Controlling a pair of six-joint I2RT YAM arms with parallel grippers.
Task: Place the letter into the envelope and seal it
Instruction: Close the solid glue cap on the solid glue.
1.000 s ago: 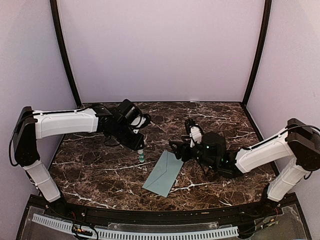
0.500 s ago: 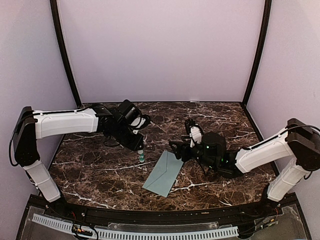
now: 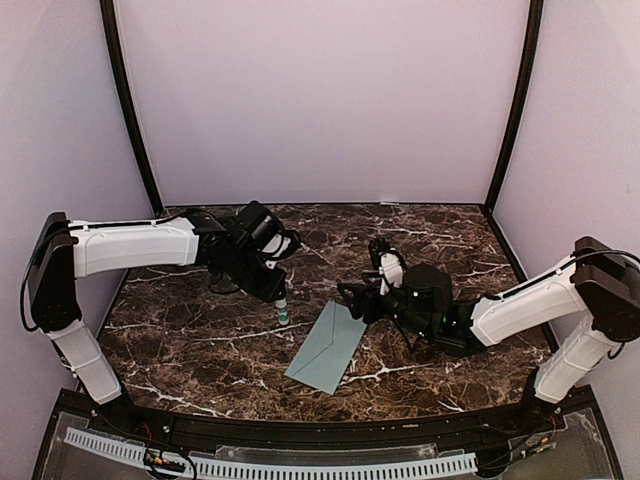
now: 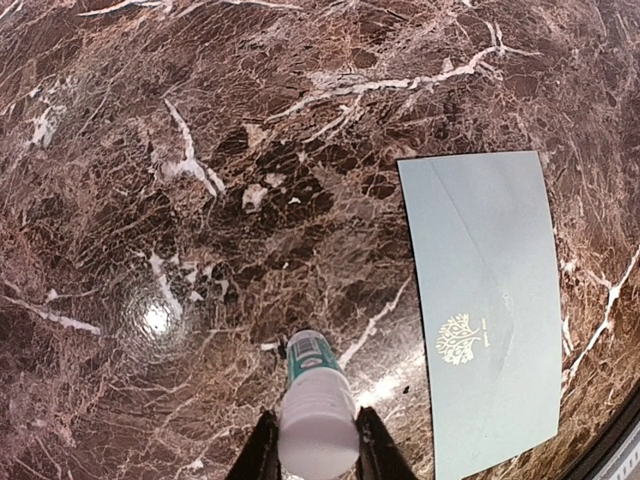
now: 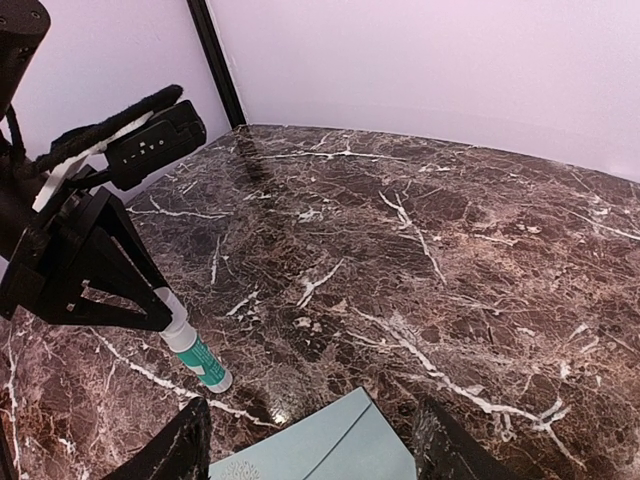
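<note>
Top external shows one envelope [image 3: 327, 348], one glue stick [image 3: 283, 312].

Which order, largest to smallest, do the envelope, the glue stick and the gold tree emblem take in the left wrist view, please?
1. the envelope
2. the glue stick, though the left gripper holds it near the lens, which inflates it
3. the gold tree emblem on the envelope

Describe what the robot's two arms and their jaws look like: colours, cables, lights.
The left arm and right arm match: smooth white shells on the long links, black joints, black wrists and black jaws. A thin black cable loops by the left wrist. A small green light glows on the right wrist.
</note>
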